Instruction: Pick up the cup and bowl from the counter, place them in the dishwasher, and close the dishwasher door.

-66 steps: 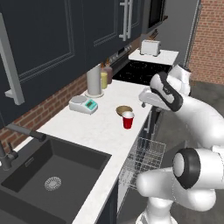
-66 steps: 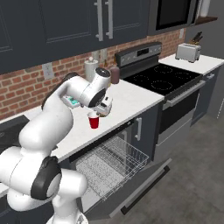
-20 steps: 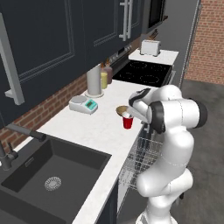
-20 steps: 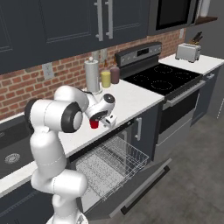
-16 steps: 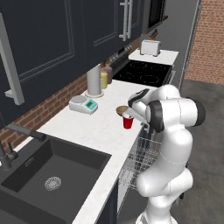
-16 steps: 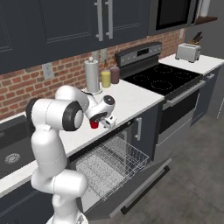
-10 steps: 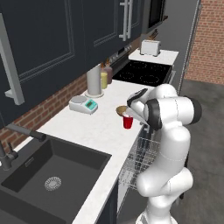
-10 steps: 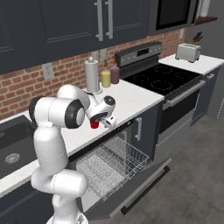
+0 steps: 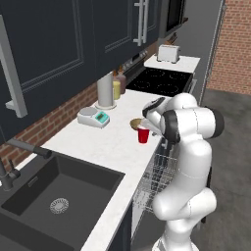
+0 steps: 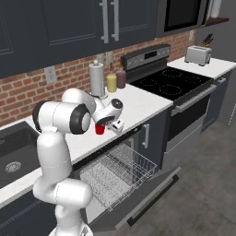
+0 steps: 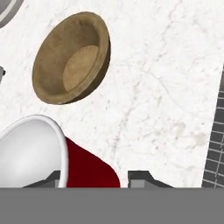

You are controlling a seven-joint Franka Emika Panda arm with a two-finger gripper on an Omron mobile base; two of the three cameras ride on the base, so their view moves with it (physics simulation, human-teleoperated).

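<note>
The red cup (image 9: 142,135) (image 10: 99,130) (image 11: 83,168) stands on the white counter (image 9: 112,147) (image 11: 166,87) near its front edge. My gripper (image 11: 94,179) (image 9: 146,128) comes down over it, with a fingertip on each side of the red wall, still open. The tan bowl (image 9: 135,124) (image 11: 72,57) sits just beyond the cup, untouched. Below the counter edge the dishwasher stands open, its wire rack (image 9: 157,171) (image 10: 117,173) pulled out over the lowered dishwasher door (image 10: 152,198).
A white-teal scale (image 9: 93,116), a tall grey cylinder (image 9: 105,90) (image 10: 97,79) and a yellow bottle (image 9: 116,89) (image 10: 111,83) stand near the brick wall. The dark sink (image 9: 54,191) lies left; the black stovetop (image 10: 173,80) and a toaster (image 10: 198,55) are right.
The arm has risen slightly at the cup and the jaws stand wide apart. Cup and bowl have stayed in place.
</note>
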